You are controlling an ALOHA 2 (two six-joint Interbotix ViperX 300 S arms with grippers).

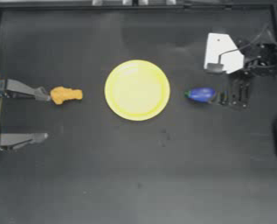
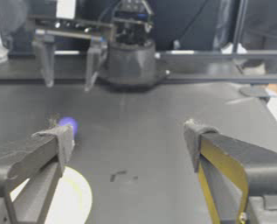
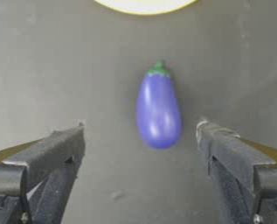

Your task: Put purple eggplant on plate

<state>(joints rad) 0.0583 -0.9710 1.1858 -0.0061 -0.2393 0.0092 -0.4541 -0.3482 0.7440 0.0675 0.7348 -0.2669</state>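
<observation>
The purple eggplant (image 1: 200,94) lies on the table just right of the yellow plate (image 1: 136,90), stem end toward the plate. My right gripper (image 1: 221,95) hovers right behind it, open. In the right wrist view the eggplant (image 3: 158,109) lies lengthwise, its rounded end just between the fingertips of the right gripper (image 3: 140,131), nearer one of the two. The plate's rim (image 3: 143,5) shows beyond the stem. My left gripper (image 1: 46,115) waits open at the left edge. From its wrist view the eggplant (image 2: 68,124) peeks past one finger, beyond the plate (image 2: 70,199).
An orange-yellow lumpy object (image 1: 65,94) sits left of the plate, touching or nearly touching the tip of the left gripper's upper finger (image 1: 25,89). The right arm's white housing (image 1: 222,54) stands at the back right. The right arm's base (image 2: 129,61) shows far across the table.
</observation>
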